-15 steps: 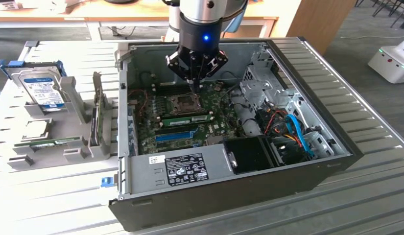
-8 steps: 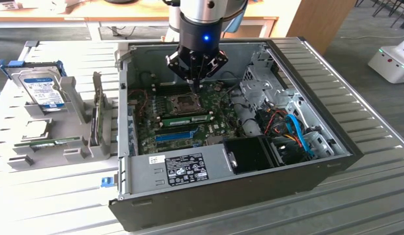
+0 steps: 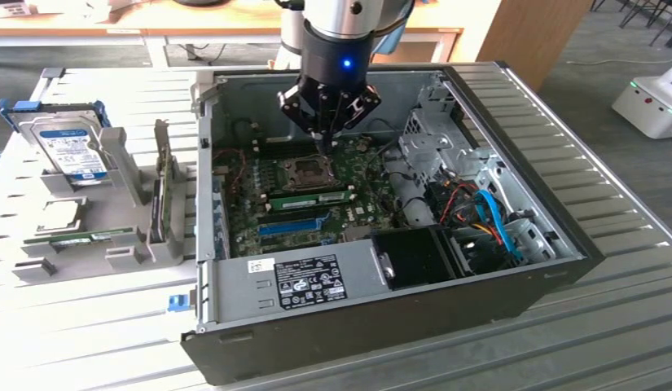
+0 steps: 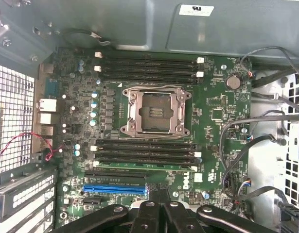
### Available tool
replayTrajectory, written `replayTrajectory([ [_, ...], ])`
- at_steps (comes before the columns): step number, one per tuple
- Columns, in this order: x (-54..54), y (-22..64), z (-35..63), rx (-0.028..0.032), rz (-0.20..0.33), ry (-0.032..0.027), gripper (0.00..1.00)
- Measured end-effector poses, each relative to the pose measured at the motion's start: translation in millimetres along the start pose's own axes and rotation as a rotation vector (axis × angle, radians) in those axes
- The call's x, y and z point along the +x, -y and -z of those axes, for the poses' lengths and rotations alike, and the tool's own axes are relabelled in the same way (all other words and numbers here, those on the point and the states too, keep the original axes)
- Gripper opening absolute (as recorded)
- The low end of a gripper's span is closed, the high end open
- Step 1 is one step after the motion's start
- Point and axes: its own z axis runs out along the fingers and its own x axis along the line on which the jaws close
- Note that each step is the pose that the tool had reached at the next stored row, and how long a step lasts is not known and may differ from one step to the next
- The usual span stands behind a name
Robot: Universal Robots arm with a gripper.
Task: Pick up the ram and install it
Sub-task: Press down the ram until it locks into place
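A long green ram stick (image 3: 315,198) sits in a slot on the motherboard (image 3: 357,208), just on the blue-slot side of the CPU socket (image 3: 310,170). In the wrist view the same ram (image 4: 139,165) shows as a thin green strip in the slot nearest the blue slot (image 4: 115,189). My gripper (image 3: 328,140) hangs inside the open case over the CPU socket (image 4: 156,109), above and apart from the ram. It is shut with nothing between its black fingers (image 4: 148,216). Another green stick (image 3: 91,237) lies in the grey holder outside the case.
The open computer case (image 3: 531,281) lies on a slatted metal table (image 3: 629,326). A silver hard drive with a blue label (image 3: 69,147) stands in the grey rack at the exterior view's left. Cables (image 3: 494,216) and a black fan housing (image 3: 417,257) crowd the case's right half.
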Motion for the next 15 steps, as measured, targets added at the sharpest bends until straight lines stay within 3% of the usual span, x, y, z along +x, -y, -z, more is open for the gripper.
replayTrajectory([
  [3,-1.4,0.1,0.0,0.0005,0.000,-0.0087,0.11],
  [15,1.4,0.0,-0.1,0.0004,-0.001,-0.0092,0.11],
])
